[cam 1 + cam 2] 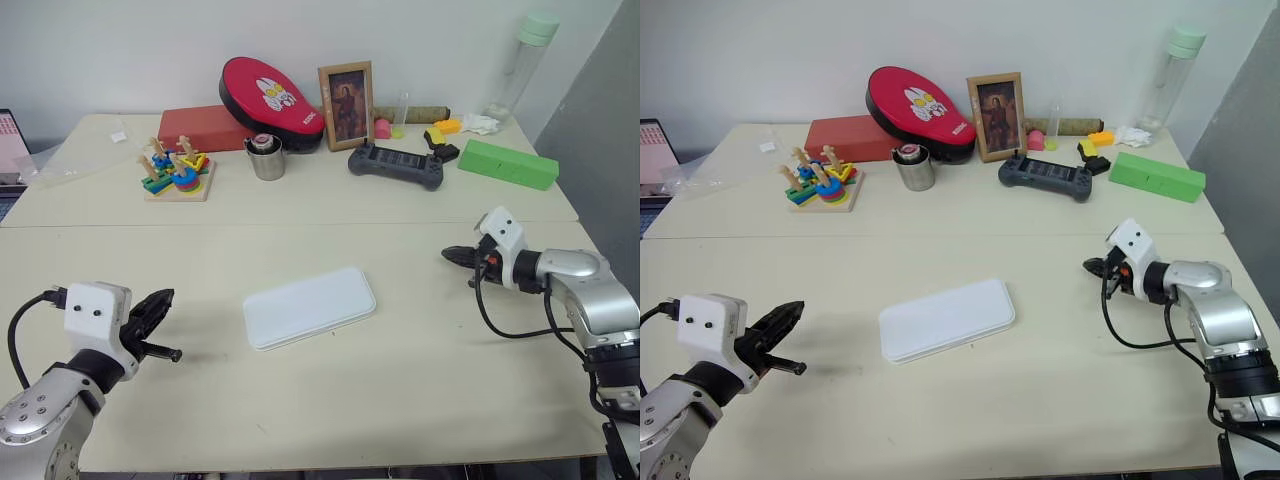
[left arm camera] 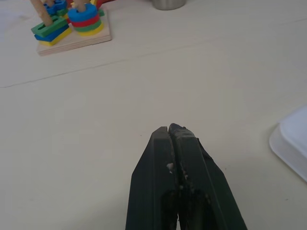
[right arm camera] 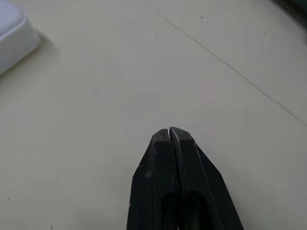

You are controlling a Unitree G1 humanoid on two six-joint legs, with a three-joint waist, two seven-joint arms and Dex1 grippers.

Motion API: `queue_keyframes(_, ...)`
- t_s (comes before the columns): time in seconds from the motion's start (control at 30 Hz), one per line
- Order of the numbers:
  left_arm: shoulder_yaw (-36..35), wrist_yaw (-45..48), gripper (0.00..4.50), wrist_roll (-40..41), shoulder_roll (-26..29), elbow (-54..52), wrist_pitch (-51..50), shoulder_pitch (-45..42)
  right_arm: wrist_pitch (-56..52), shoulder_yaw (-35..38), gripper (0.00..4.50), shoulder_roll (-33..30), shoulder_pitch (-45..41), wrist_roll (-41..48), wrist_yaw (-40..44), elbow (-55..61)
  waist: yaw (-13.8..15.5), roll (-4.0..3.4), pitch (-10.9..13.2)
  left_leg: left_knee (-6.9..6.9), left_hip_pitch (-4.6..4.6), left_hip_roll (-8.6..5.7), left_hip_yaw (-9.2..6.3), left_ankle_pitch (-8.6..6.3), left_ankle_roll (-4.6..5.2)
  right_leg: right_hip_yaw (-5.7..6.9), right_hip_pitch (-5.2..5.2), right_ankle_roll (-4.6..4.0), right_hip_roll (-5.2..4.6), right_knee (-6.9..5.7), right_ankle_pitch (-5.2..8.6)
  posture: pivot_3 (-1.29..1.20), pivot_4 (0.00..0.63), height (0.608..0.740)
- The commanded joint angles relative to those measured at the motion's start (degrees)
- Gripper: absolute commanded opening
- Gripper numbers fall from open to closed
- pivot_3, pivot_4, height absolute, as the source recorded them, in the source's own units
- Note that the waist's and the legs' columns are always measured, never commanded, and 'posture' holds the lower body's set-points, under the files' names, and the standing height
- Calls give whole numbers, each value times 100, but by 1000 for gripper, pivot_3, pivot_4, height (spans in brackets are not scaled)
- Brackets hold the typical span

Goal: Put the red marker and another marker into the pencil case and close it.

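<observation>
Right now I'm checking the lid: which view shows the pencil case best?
The left eye view: the pencil case lies whole, lid shut, mid-table. The right eye view shows the same. Each wrist view catches only a corner past its shut claw.

The pencil case (image 1: 309, 306) lies lid up on the worktop (image 1: 420, 370), between the left claw (image 1: 160, 300) and right claw (image 1: 450, 254). Both claws sit well apart from it.

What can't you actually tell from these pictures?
- Inside of the pencil case: lid shut, so the head views cannot show whether markers are in it.
- Case in the left wrist view: cut off by the edge.
- Small bits beside the green box: too small to name.
</observation>
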State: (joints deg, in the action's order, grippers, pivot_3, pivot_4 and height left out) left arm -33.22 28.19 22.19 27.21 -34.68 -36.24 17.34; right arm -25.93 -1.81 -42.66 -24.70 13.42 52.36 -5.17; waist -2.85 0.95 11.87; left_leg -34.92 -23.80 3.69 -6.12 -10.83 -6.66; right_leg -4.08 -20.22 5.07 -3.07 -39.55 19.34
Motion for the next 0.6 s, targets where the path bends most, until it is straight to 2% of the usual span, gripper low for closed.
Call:
queue_keyframes(0.03, -144, 35, 66, -20, 74, 219, 278, 75, -16, 283, 0, -208, -32, 145, 149, 223, -1, 0, 0, 1, -1, 0, 0, 0, 0, 0, 0, 0, 0, 2, 0, 0, 150, 740)
queue_keyframes(0.3, -377, 251, 66, 117, 342, 599, 413, 255, 120, 444, 0, -643, 104, 154, 407, 46, -4, 0, 0, 7, -3, 0, 1, -1, 0, 1, 0, 0, 0, 17, 0, 0, 150, 740)
queue_keyframes(0.6, -354, 347, 66, 257, 390, 691, 488, 265, 24, 518, 0, -786, 252, 241, 586, 224, -4, 0, 0, 8, -5, 1, 2, -1, 0, 1, 2, 4, 0, 29, -4, 0, 150, 740)
